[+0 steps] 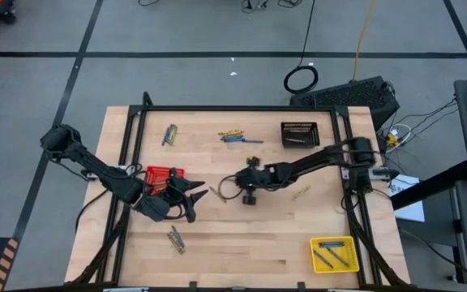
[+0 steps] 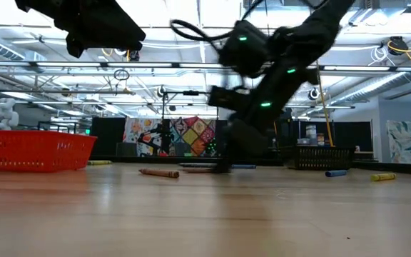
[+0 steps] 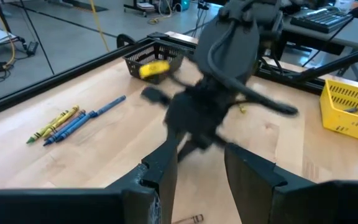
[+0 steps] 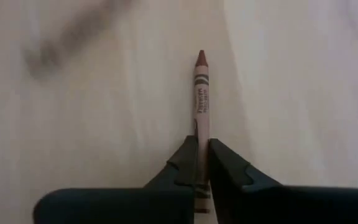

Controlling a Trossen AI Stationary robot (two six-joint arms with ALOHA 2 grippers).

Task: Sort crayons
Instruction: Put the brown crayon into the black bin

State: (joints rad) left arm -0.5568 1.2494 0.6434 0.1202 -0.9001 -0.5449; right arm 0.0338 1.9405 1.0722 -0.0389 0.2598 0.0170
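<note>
My right gripper (image 1: 248, 193) is over the table's middle, shut on a brown crayon (image 4: 201, 93). My left gripper (image 3: 201, 186) is open and empty just right of the red basket (image 1: 164, 177), facing the right gripper. Another brown crayon (image 2: 159, 173) lies flat on the table between the two grippers. Yellow and blue crayons (image 1: 233, 135) lie at the far middle. More crayons lie at the far left (image 1: 169, 134), the near left (image 1: 175, 238) and right of centre (image 1: 300, 192). My right gripper pinches the brown crayon near its back end (image 4: 199, 130) between its two fingertips (image 4: 185, 158). The crayon lies along the fingers and sticks out ahead of them, point first. Whether the point touches the table I cannot tell.
A black basket (image 1: 300, 134) stands at the far right with a dark crayon in it (image 3: 153, 68). A yellow basket (image 1: 333, 253) with blue crayons stands at the near right corner. A black frame rail (image 1: 233, 109) runs along the table's far edge.
</note>
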